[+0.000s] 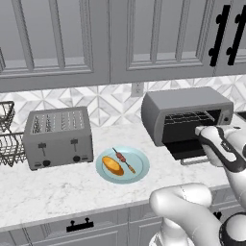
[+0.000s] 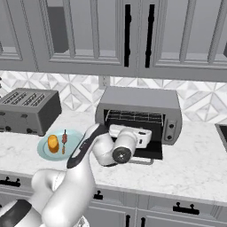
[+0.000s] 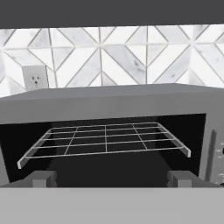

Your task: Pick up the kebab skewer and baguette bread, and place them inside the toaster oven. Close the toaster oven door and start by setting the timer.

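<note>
Jaws spread wide, empty, poised before the wide grey metal toaster oven (image 3: pixel 109 103) with its dark glass door (image 2: pixel 144 153) dropped open. Risk judged: knocking the bare wire rack (image 3: pixel 105 140) or door before fetching food. On the marble surface (image 1: pixel 57 192), round pale-blue plate (image 1: pixel 139 166) bearing stubby golden baguette bread (image 1: pixel 112 166) beside thin kebab skewer (image 1: pixel 123 160) with orange-red chunks, left of the oven.

A grey four-slot toaster (image 1: pixel 58 137) stands on the marble counter (image 1: pixel 57 187), just left of a light blue plate (image 1: pixel 139 170). A wire dish rack (image 1: pixel 7 134) sits at the far left. A wall outlet (image 1: pixel 138 89) is set in the patterned tile backsplash (image 1: pixel 105 103), under grey upper cabinets (image 1: pixel 96 38).
</note>
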Available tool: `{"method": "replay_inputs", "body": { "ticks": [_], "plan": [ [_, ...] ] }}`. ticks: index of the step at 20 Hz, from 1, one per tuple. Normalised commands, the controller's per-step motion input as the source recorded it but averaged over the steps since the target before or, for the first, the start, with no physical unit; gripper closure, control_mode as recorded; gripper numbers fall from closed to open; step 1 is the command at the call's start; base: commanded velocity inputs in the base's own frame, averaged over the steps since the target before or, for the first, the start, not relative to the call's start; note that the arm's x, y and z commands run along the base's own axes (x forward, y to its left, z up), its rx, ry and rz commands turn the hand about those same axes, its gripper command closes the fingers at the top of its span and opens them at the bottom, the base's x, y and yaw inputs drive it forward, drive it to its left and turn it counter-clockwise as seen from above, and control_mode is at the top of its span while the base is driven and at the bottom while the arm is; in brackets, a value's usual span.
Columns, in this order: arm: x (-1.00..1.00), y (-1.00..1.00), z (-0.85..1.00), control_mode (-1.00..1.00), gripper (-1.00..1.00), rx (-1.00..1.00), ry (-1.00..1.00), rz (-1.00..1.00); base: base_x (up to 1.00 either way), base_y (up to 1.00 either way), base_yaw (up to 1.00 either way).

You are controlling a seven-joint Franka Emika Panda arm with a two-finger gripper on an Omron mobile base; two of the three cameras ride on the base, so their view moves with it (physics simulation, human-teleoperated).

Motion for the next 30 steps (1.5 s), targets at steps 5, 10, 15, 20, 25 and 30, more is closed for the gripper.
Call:
{"method": "replay_inputs", "body": {
  "ticks": [5, 10, 15, 20, 25, 30],
  "plan": [
    [0.26, 0.00, 0.00, -1.00, -1.00, 0.00, 0.00, 0.06, 0.00, 0.00, 0.00],
    [0.42, 0.00, 0.00, -1.00, -1.00, 0.00, 0.00, 0.06, 0.00, 0.00, 0.00],
    [0.42, 0.00, -0.13, -1.00, -1.00, 0.00, 0.00, 0.03, 0.00, 0.00, 0.00],
    [0.35, 0.02, -0.14, -1.00, -1.00, 0.00, 0.00, 0.02, 0.00, 0.00, 0.00],
    [0.35, 0.00, -0.05, -1.00, -1.00, 0.00, 0.00, 0.00, 0.00, 0.00, 0.00],
    [0.20, 0.00, -0.14, -1.00, -1.00, 0.00, 0.00, 0.00, 0.00, 0.00, 0.00]
  ]
}}
